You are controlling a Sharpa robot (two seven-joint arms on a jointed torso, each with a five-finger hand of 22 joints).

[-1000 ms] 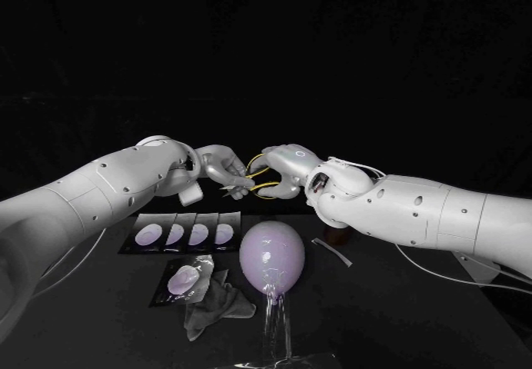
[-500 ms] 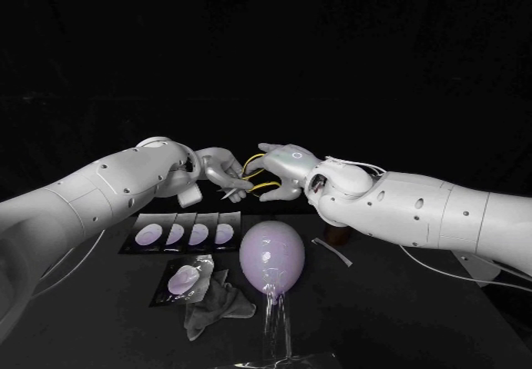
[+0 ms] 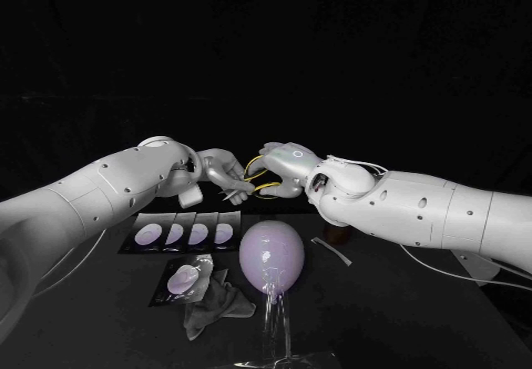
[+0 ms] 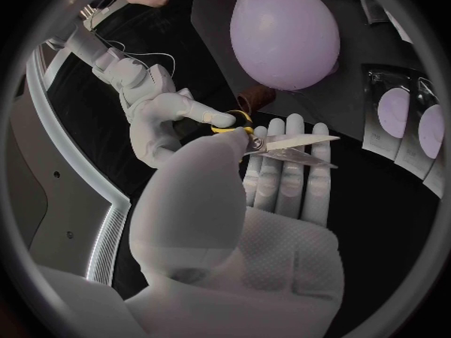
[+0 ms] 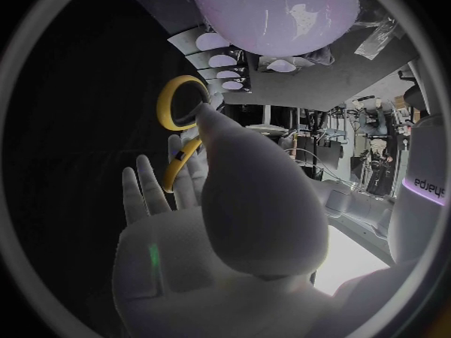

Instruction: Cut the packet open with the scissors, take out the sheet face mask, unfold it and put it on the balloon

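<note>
1. Scissors are in the air at frame centre, above the table, between both robot hands.
2. Left robot hand holds the scissors: the blades lie across its fingers with the thumb on the pivot.
3. Right robot hand holds the yellow handles, with a fingertip through one loop.
4. Balloon stands upright on a clear stand, lower centre of the frame.
5. Opened packet lies flat, lower left of the balloon. A crumpled grey sheet touches it.
6. Four sealed packets sit in a row left of the balloon.
7. A thin strip lies right of the balloon.
</note>
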